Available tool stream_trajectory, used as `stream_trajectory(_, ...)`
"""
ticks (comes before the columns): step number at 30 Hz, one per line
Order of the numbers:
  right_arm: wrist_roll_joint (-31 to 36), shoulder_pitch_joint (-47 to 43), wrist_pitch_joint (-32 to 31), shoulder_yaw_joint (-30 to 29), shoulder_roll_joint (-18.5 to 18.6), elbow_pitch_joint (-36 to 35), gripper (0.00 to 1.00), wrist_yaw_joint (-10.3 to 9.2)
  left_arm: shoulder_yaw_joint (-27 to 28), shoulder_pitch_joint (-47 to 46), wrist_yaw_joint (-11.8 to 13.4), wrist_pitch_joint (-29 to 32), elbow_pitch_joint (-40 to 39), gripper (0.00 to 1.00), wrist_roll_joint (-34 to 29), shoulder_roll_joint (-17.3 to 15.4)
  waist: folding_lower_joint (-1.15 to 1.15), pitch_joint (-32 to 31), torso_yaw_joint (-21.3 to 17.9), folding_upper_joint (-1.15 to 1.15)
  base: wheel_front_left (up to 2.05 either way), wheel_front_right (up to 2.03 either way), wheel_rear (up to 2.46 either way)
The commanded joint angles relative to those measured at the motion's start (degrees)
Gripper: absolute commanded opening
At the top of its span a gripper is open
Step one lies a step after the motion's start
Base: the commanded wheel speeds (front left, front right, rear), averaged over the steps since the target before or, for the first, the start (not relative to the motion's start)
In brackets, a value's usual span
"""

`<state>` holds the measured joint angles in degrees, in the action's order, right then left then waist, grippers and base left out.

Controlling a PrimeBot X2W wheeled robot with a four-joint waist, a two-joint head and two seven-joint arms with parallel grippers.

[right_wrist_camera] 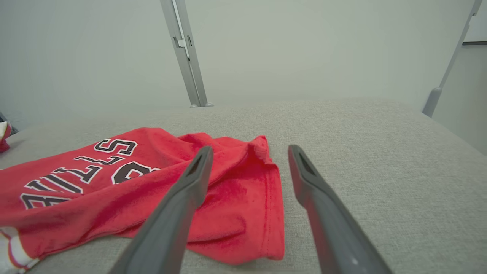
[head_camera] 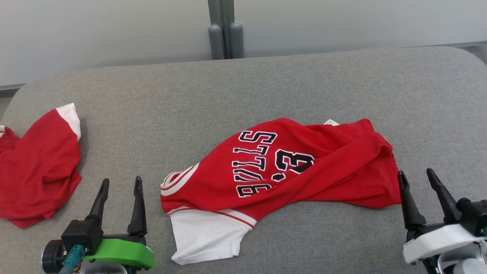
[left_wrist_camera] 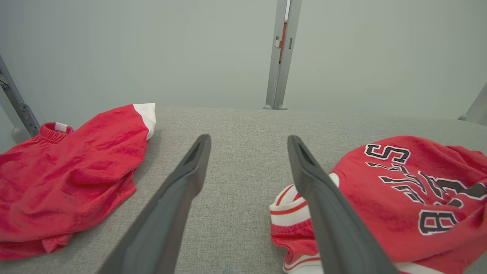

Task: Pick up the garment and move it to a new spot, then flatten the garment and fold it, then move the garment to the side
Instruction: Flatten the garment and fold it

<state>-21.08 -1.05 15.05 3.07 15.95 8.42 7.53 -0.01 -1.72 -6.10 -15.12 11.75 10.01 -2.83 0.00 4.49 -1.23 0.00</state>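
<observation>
Crumpled red-and-white cloth heap (head_camera: 38, 167) lies far left, out of the way. Left gripper (head_camera: 121, 182) spread, empty, near sleeve end. Red jersey with dark lettering and white sleeve (head_camera: 281, 167) lies rumpled mid grey fabric table (head_camera: 266, 83), probably awaiting flattening. Right gripper (head_camera: 415, 174) spread, empty, at hem end.

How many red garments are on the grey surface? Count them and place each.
2. A red jersey with dark lettering lies crumpled at the middle; red shorts lie bunched at the robot's left, partly out of frame.
</observation>
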Motion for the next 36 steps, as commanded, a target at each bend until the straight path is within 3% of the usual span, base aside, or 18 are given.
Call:
stream_trajectory(1,0.68,-1.53,0.17,-0.29,-0.51,-1.16,1.0,-0.08,0.26,0.95,-0.21,-0.03,-0.1,1.0,-0.29,-0.13,0.0,-0.25,-0.05,0.0,0.0,0.0,0.0)
stream_trajectory(10,3.87,-6.6,0.18,-1.07,-3.67,-4.33,1.0,-0.08,0.67,1.6,-0.31,-0.03,0.07,1.0,-0.42,-0.13,0.0,-1.41,-0.2,0.0,0.0,0.0,0.0)
stream_trajectory(17,4.66,-6.54,0.18,-0.89,-3.5,-2.97,1.0,-0.08,0.65,1.56,-0.37,-0.03,-0.08,1.0,-0.47,-0.13,0.0,-1.42,-0.04,0.0,0.0,0.0,0.0)
stream_trajectory(36,5.6,11.13,-1.53,2.96,4.32,13.91,1.0,-0.08,-0.96,-0.77,-0.31,-0.03,0.25,1.0,0.38,-0.13,0.0,1.45,2.93,0.0,0.0,0.0,0.0)
